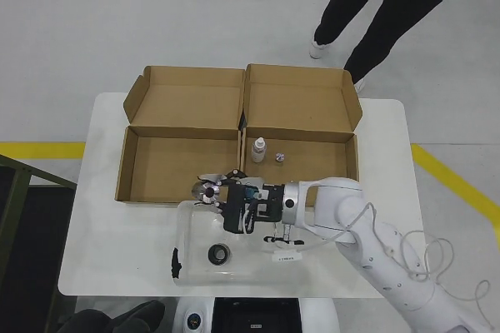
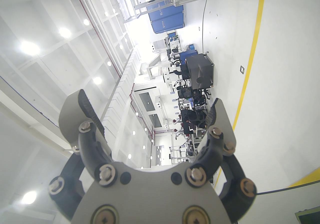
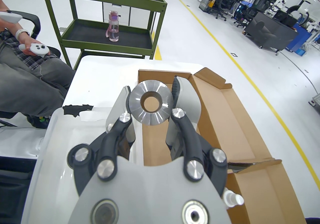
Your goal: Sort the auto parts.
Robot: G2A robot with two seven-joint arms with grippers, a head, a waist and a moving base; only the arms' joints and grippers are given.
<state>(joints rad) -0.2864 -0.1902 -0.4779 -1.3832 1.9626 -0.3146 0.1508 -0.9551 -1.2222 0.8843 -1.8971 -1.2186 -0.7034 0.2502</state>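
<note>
1. Transfer step in hand: the right gripper is clamped on a steel ring, above one cardboard box's near wall.
2. The next move likely calls for carrying it further in, then releasing.
3. The left gripper stands apart, empty.

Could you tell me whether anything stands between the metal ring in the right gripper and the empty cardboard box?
Nothing visible does. The right gripper holds the metal ring at the front edge of the empty cardboard box, and the box's floor beyond it is bare.
</note>
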